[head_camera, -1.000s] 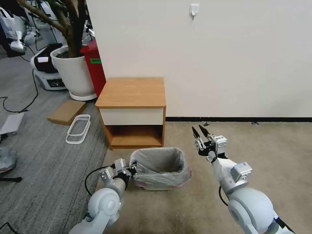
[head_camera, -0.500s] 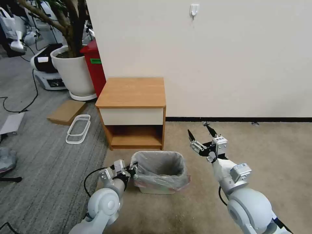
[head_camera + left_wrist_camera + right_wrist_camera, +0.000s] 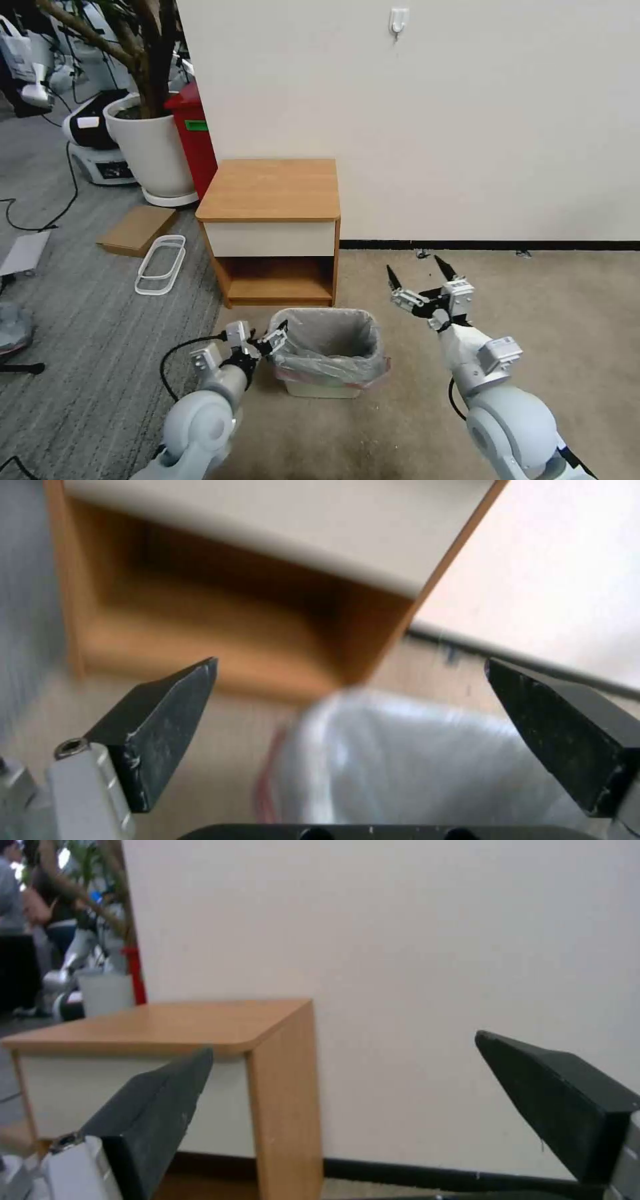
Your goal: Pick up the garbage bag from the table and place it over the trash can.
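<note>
The garbage bag (image 3: 328,335), grey and translucent with a pinkish-red edge, lines the cream trash can (image 3: 320,389) and folds down over its rim. The can stands on the carpet in front of the wooden table (image 3: 270,190). My left gripper (image 3: 275,338) is open just beside the can's left rim, with nothing between its fingers. In the left wrist view the left gripper (image 3: 351,661) frames the bag (image 3: 413,760) and the table's lower shelf (image 3: 200,630). My right gripper (image 3: 413,265) is open in the air to the right of the can, and the right gripper (image 3: 343,1044) faces the table (image 3: 167,1022) and the wall.
A large white plant pot (image 3: 152,147) and a tall red bin (image 3: 195,137) stand left of the table. Flat cardboard (image 3: 137,229) and a white frame (image 3: 161,263) lie on the grey carpet. The wall rises behind the table, and open beige carpet lies to the right.
My left gripper has let go of the bag's rim, opened and moved up. The right gripper has spread open and shifted slightly right. The bag now sits lower on the can.
</note>
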Motion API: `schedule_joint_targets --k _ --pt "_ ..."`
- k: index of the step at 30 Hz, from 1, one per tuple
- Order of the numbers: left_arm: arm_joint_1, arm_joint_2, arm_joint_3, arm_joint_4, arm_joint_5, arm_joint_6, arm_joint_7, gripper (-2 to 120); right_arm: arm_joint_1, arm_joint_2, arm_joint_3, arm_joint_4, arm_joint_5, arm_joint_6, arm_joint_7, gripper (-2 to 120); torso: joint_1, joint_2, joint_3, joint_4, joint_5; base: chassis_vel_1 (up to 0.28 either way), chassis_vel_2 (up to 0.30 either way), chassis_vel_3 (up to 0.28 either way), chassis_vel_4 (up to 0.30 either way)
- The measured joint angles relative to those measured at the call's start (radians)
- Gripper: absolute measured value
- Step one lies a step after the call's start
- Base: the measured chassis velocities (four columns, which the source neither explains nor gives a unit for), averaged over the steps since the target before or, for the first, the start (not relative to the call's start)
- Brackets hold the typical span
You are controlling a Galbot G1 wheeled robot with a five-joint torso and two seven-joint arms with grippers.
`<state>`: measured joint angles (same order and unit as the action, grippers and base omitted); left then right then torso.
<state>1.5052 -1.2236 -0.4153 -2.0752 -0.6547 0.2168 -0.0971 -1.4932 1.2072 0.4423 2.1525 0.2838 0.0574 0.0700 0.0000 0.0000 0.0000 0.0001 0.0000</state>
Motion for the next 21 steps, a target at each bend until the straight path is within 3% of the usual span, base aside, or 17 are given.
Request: schedule_joint_targets --k 1,2,6,10,14,21 --pt "0.030 -0.007 -0.030 -0.022 0.071 -0.063 0.046 100 -0.019 0.009 0.015 0.000 -0.001 0.035 0.005 100 0.000 0.000 0.000 0.0000 0.0002 0.000 0.000 0.000 0.000" --pt "0.030 -0.007 -0.030 -0.022 0.071 -0.063 0.046 100 -0.019 0.009 0.015 0.000 -0.001 0.035 0.005 100 0.000 0.000 0.000 0.0000 0.0002 0.000 0.000 0.000 0.000" --pt "0.129 -0.059 -0.124 -0.059 0.288 -0.251 0.118 100 -0.078 0.062 0.086 -0.012 -0.061 0.124 0.021 100 0.000 0.000 0.000 0.0001 0.0000 0.000 0.000 0.000 0.000" --pt "0.170 -0.100 -0.164 -0.061 0.346 -0.323 0.121 100 -0.106 0.100 0.126 -0.032 -0.083 0.152 0.026 100 0.000 0.000 0.000 0.0000 0.0000 0.000 0.000 0.000 0.000" --pt "0.217 -0.166 -0.205 -0.018 0.423 -0.445 0.131 100 -0.158 0.168 0.186 -0.068 -0.127 0.176 0.029 100 0.000 0.000 0.000 0.0000 0.0000 0.000 0.000 0.000 0.000" --pt "0.221 -0.195 -0.203 0.054 0.481 -0.522 0.132 100 -0.184 0.206 0.214 -0.100 -0.157 0.179 -0.016 100 0.000 0.000 0.000 -0.0001 0.0000 0.000 0.000 0.000 0.000"
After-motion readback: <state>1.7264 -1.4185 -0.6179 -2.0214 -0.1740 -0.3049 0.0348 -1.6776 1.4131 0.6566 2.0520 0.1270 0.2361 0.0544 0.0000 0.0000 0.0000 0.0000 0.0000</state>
